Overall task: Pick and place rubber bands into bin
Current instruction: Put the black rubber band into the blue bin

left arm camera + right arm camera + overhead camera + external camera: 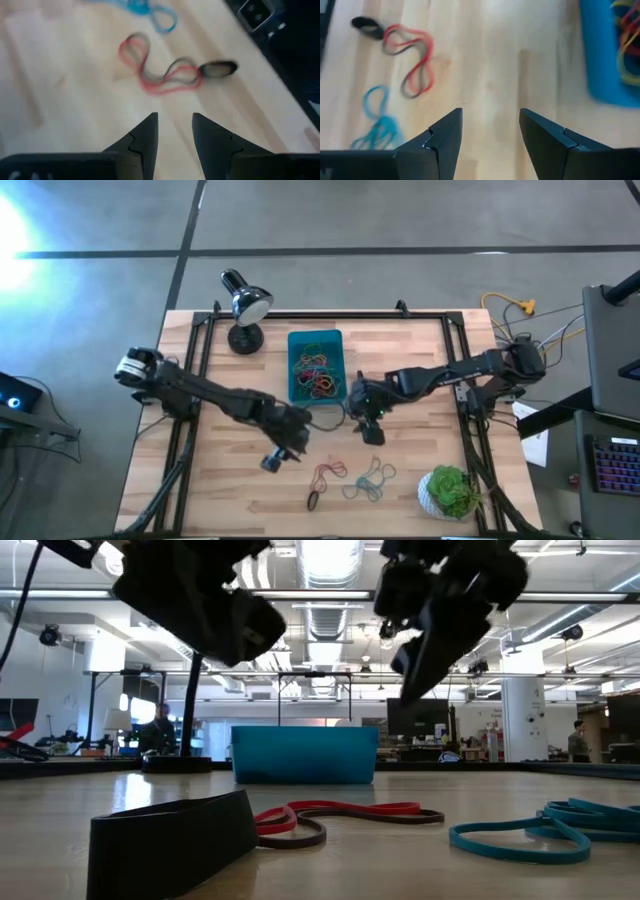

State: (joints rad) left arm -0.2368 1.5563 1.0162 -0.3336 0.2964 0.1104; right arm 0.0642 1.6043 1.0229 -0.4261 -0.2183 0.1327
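Note:
A few rubber bands lie loose on the wooden table near its front edge: a red and brown one (330,472), a black one (314,500) and teal ones (370,480). Many more lie in the teal bin (296,340) at the far middle. My left gripper (175,120) hangs open above bare wood, left of the loose bands (160,75), with nothing between its fingers. My right gripper (491,116) hangs open above the table between the bin (600,60) and the loose bands (412,60), also with nothing between its fingers.
A black desk lamp (245,305) stands at the far left, next to the bin. A green plant in a white pot (450,492) stands at the near right corner. A black frame runs along the table's left and right edges.

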